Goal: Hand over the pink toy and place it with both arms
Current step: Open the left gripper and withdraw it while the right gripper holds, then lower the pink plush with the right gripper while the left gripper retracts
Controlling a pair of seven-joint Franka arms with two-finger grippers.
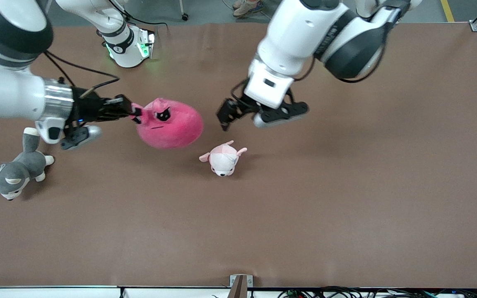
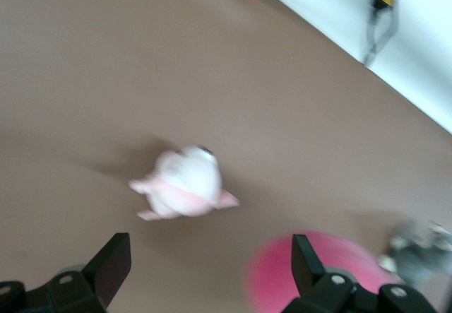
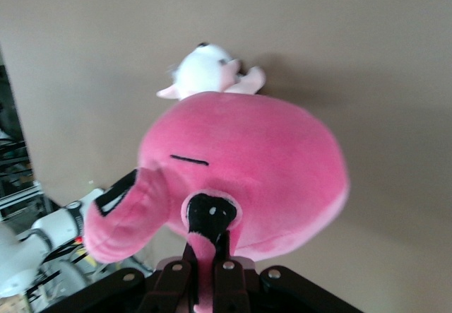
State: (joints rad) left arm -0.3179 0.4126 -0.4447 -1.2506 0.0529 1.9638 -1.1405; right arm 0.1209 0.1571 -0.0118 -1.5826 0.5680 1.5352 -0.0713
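Front view: right gripper [image 1: 133,111] clamped on an ear flap of pink toy [image 1: 169,123], held in the air over table [image 1: 346,186] near pale pink-and-white plush [image 1: 223,158]. Left gripper [image 1: 226,116] just beside the toy, not touching, fingers [image 2: 113,265] spread wide. Grey-and-white plush dog [image 1: 13,174] at right arm's end; left wrist view blurred.

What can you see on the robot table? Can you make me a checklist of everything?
Surface: brown table, flat.
Job's things: pink toy held up over the table.
Clutter: pale pink plush mid-table; grey plush dog toward the right arm's end.
Grippers: right gripper shut on the pink toy's edge; left gripper open, empty, beside the toy.
Cables: black cables by the right arm; more along the near edge.
Surroundings: shoes on the floor.
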